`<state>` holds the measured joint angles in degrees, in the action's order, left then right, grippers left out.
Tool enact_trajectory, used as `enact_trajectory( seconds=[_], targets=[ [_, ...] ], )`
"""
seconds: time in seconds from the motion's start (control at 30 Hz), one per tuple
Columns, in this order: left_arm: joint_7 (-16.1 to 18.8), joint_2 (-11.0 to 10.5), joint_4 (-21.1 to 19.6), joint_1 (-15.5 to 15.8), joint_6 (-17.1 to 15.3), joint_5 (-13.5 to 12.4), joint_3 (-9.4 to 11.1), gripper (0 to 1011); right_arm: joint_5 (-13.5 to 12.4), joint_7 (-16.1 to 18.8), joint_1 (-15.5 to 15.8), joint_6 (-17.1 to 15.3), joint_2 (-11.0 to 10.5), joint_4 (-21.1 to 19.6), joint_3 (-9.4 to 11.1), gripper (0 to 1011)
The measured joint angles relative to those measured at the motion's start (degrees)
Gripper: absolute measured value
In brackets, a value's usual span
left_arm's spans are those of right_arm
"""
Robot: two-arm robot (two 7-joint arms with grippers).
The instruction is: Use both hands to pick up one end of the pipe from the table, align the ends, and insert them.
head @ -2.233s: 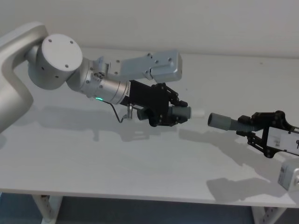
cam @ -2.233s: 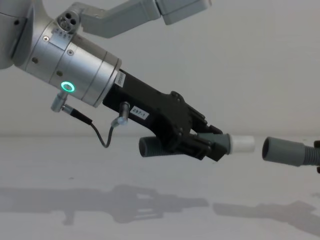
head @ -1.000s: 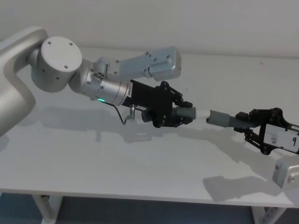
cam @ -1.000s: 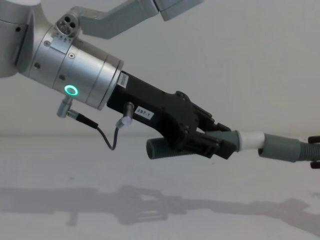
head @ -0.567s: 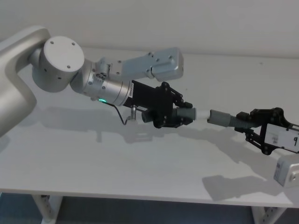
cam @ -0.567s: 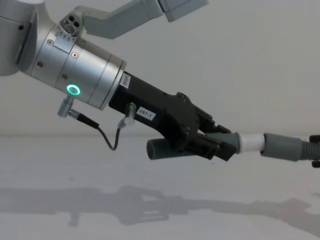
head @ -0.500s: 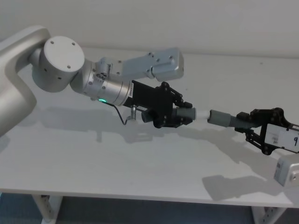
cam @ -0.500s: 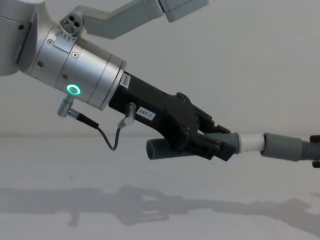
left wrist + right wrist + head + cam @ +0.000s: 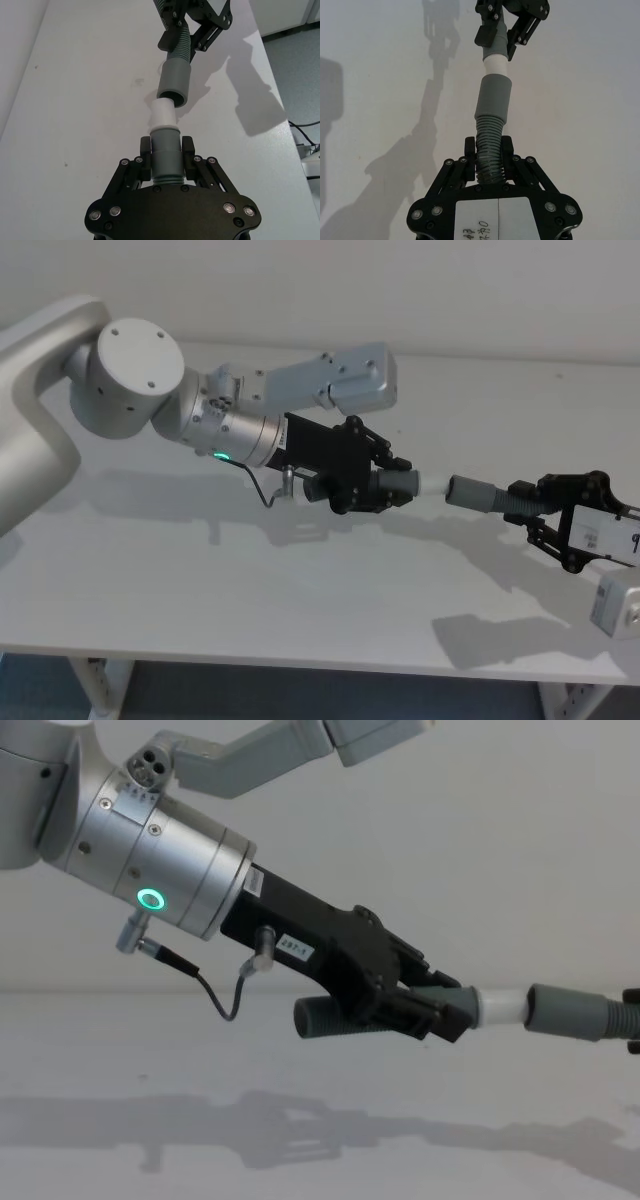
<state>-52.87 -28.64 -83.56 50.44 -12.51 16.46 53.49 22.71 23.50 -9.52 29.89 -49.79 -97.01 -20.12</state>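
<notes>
The pipe is in two pieces, both held in the air above the table (image 9: 300, 590), meeting end to end between the two arms. The left piece (image 9: 165, 152) carries the white spigot (image 9: 163, 113); the right piece (image 9: 492, 120) carries the grey socket collar (image 9: 494, 97) on a ribbed hose. The left gripper (image 9: 372, 483) is closed on the smooth grey body of its piece, just behind the spigot; the right gripper (image 9: 545, 510) is closed on the ribbed hose behind the collar.

The step in hand looks like the insertion itself: both pieces are lifted and roughly lined up, and the spigot's tip sits at the mouth of the collar, with most of the white part still showing. My judgement is that the next move calls for a straight push along the shared axis, with a small correction of angle first if the two pieces are not quite in line.

The views differ in what they give. The chest view shows the pieces from the side, at nearly the same height, and the green ring (image 9: 151, 900) on the left wrist. The left wrist view looks down the axis and shows the collar slightly offset and tilted against the spigot, which the head view hardly shows. The right wrist view shows the grip on the ribs and the collar's back, but not how deep the spigot has gone.
</notes>
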Motion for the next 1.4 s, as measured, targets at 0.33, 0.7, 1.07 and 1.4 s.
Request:
enact_trajectory(
  seconds=[0.33,0.7,1.07,1.4],
  targets=[
    [-0.23,1.01,1.08,0.2,1.13,0.01,0.1,347,-0.91,0.48,0.28,-0.08,0.09,-0.16,0.36,293],
    [-1.39,2.24,2.38,0.8,2.33,0.35,0.9,347,-2.26,1.5,0.61,-1.63,0.27,-0.69,0.82,293],
    [-1.25,2.12,2.19,0.77,1.71,0.55,1.28,347,-2.5,1.79,0.6,-2.4,0.44,-0.95,0.84,295],
    [-0.18,1.36,1.05,0.22,0.6,0.39,0.86,347,-2.1,1.58,0.4,-2.48,0.48,-1.02,0.65,293]
  ],
)
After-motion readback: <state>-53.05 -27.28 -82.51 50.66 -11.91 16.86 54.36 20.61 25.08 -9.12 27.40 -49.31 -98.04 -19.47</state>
